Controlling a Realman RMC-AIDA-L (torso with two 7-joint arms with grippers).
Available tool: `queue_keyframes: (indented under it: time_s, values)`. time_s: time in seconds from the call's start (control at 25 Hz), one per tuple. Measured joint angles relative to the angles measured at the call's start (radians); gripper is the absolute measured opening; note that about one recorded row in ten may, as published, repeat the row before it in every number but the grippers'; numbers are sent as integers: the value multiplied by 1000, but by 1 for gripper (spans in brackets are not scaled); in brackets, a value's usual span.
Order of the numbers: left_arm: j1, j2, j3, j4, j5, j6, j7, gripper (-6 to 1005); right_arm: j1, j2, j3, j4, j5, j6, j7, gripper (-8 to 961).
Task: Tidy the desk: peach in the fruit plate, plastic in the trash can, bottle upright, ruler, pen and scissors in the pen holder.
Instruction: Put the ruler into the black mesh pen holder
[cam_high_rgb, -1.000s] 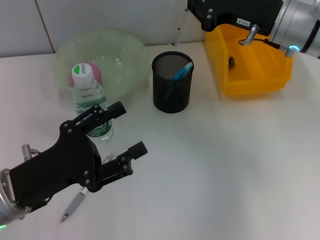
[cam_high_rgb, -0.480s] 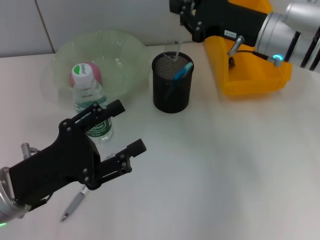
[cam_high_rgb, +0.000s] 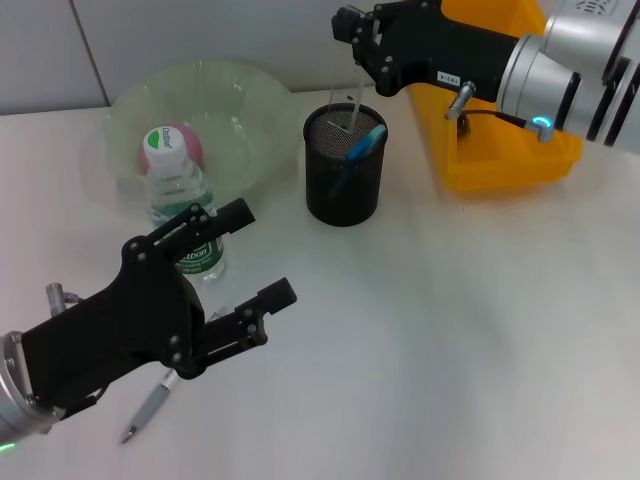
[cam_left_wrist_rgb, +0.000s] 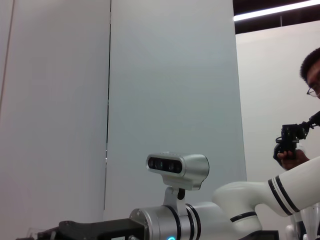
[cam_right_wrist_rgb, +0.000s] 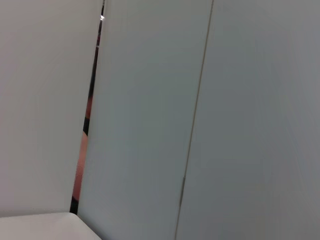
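My right gripper (cam_high_rgb: 358, 48) hangs just above the black mesh pen holder (cam_high_rgb: 343, 190), shut on a clear ruler (cam_high_rgb: 343, 100) whose lower end dips into the holder's mouth. A blue-handled tool (cam_high_rgb: 366, 140) leans inside the holder. The bottle (cam_high_rgb: 180, 205) stands upright in front of the green fruit plate (cam_high_rgb: 240, 110), and the pink peach (cam_high_rgb: 192, 150) lies in that plate behind the bottle's cap. A grey pen (cam_high_rgb: 150, 405) lies on the table under my left arm. My left gripper (cam_high_rgb: 258, 255) is open beside the bottle. The bottle is plastic.
The yellow trash can (cam_high_rgb: 500, 160) stands at the back right, partly behind my right arm. White table stretches across the middle and right front. The wrist views show walls, my right arm with its wrist camera (cam_left_wrist_rgb: 177, 165) and a person (cam_left_wrist_rgb: 307, 95) far off.
My right arm has swung left from over the yellow bin to above the pen holder, bringing the ruler down into its mouth. The left arm has hardly moved.
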Motion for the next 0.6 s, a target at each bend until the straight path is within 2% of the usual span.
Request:
queue_keyframes:
  time_s: [0.28,0.6]
  values:
    - [-1,0,0,1,3,0,1,783,11,3,-35,16,8,70,-10,1]
    - [-4,7,0,1,3,2,-1,783,5,3,-51,10,11,79,34,23]
